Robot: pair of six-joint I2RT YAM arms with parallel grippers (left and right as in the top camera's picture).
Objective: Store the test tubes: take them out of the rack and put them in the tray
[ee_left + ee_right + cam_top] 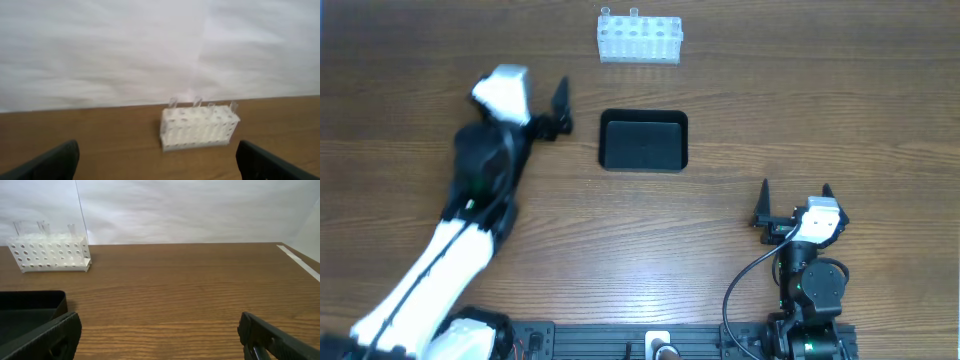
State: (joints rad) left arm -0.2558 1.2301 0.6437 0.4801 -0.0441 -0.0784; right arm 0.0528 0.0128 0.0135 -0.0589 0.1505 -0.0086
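Tubes (197,102) (clear, thin) sit in the white perforated plastic rack (638,40) at the wooden table (840,100) far edge, just beyond the black rectangular tray (643,141). Left gripper (563,110), right gripper (795,200): 2 wide-open, empty pincers. Crooked pull could tip the rack.

Probably a lab, test-tube rack (639,38), wooden bench (820,110)

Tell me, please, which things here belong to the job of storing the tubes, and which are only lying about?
Belong to the job:
- white rack
- test tubes standing in it
- black tray
- left gripper, fingers open
- right gripper, fingers open

Only there:
- wooden table
- white wall
- black cable
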